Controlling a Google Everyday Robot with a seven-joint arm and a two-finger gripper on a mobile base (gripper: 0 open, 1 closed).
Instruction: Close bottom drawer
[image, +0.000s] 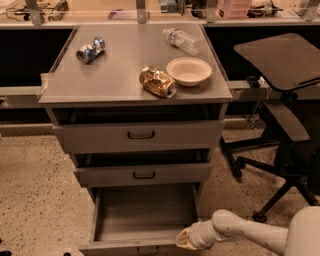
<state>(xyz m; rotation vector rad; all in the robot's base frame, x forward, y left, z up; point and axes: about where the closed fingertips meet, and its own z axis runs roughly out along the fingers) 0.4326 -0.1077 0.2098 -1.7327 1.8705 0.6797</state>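
The bottom drawer (142, 212) of the grey cabinet (135, 80) is pulled far out, and its inside is bare. Its front panel (130, 247) sits at the lower edge of the view with a small dark handle. My gripper (183, 239), on a white arm entering from the lower right, is at the right end of that front panel, touching or nearly touching its top edge. The two drawers above, the top one (140, 135) and the middle one (144, 174), stand slightly ajar.
On the cabinet top lie a crushed blue can (90, 50), a crumpled golden can (157, 81), a white bowl (189, 71) and a plastic bottle (181, 40). A black office chair (280, 100) stands to the right on the speckled floor.
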